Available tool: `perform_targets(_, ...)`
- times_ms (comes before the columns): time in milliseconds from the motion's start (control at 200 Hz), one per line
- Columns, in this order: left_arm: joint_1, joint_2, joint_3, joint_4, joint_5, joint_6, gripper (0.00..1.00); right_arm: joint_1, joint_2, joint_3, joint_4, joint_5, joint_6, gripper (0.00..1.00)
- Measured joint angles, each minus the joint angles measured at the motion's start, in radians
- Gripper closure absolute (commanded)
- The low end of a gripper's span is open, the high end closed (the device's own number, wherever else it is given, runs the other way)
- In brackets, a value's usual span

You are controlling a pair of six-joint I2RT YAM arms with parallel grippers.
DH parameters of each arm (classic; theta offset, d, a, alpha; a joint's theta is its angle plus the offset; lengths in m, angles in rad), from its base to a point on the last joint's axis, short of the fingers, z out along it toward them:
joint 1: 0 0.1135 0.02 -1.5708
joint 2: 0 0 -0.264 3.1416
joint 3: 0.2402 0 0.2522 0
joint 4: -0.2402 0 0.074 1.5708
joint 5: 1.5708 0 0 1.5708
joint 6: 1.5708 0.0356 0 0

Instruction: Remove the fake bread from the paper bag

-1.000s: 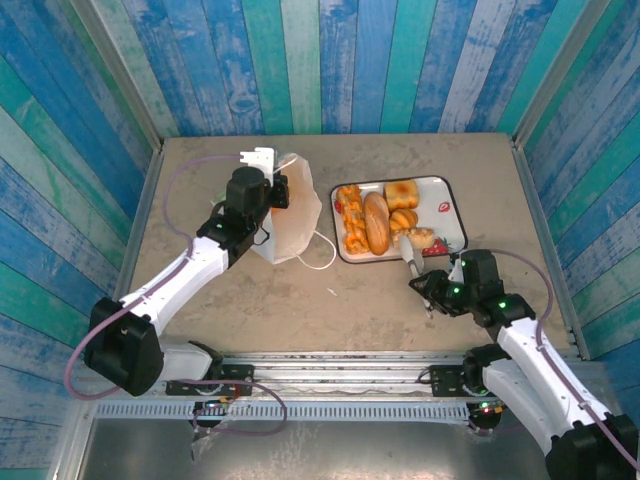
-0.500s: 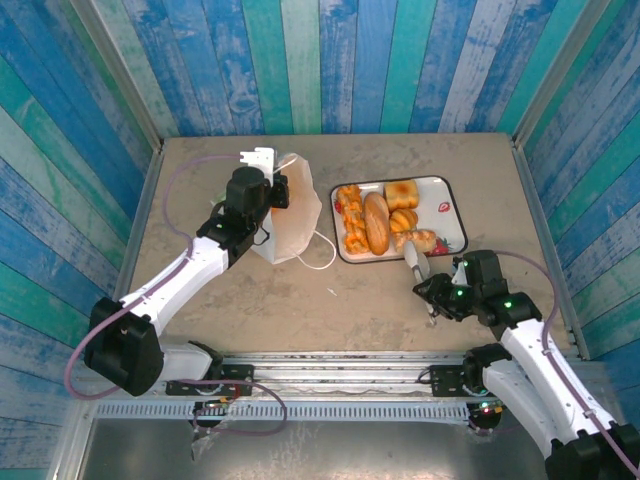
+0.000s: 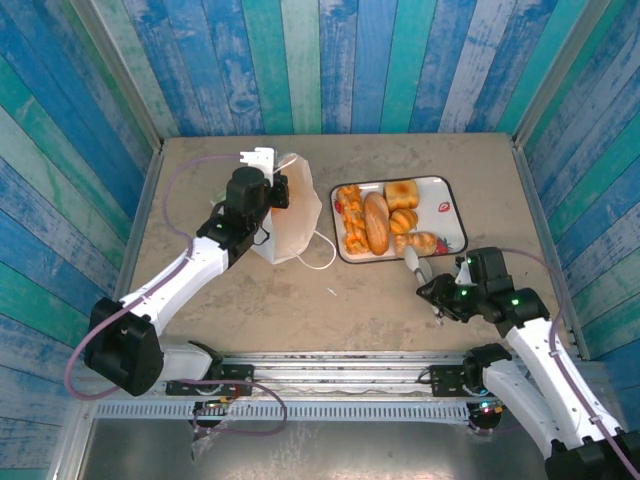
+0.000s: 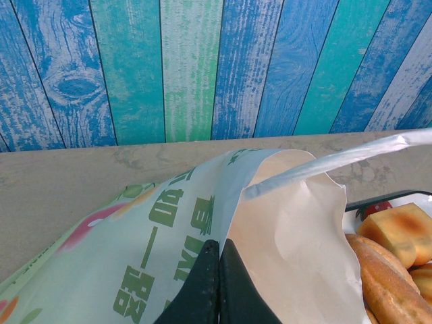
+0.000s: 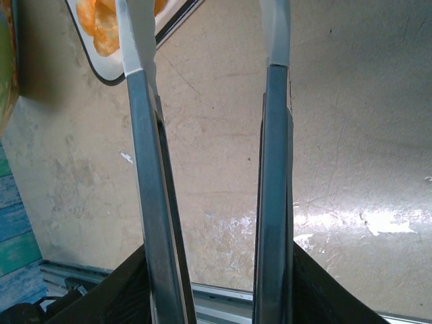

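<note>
The paper bag [image 3: 295,218] stands left of centre, white with green print, its mouth tilted toward the tray. My left gripper [image 3: 277,192] is shut on the bag's rim. In the left wrist view the jaws [image 4: 219,266] pinch the wall between the printed outside and the plain inside of the paper bag [image 4: 297,229]. I cannot see the bag's bottom. Several pieces of fake bread [image 3: 377,222] lie on the white tray [image 3: 451,206], and some fake bread [image 4: 397,231] shows at the wrist view's right edge. My right gripper [image 3: 426,295] holds a pair of tongs over bare table just in front of the tray, also seen as the right gripper [image 5: 206,27].
A loop handle [image 3: 322,256] of the bag lies on the table toward the tray. A small white scrap [image 3: 332,292] lies on the table near the front. Blue-green plank walls close in the back and both sides. The tray's corner [image 5: 101,73] holds an orange pastry [image 5: 101,30].
My right gripper has drawn back slightly from the tray. The left arm and the bag have not moved.
</note>
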Motion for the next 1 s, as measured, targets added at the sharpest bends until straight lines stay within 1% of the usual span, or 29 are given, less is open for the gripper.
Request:
perform_targets(135,0.0,0.0,0.0,0.0,0.0,0.0,1.0,0.0,0.011,0.017,-0.035,0.013,-0.018,0.64)
perform_targets(416,0.0,0.0,0.0,0.0,0.0,0.0,1.0,-0.004,0.048,0.048,-0.073,0.057,-0.05,0.71)
perform_targets(676,0.0,0.0,0.0,0.0,0.0,0.0,1.0,-0.006,0.101,0.068,-0.061,0.106,-0.089,0.71)
perform_targets(1002,0.0,0.0,0.0,0.0,0.0,0.0,1.0,-0.011,0.167,0.076,-0.003,0.108,-0.109,0.71)
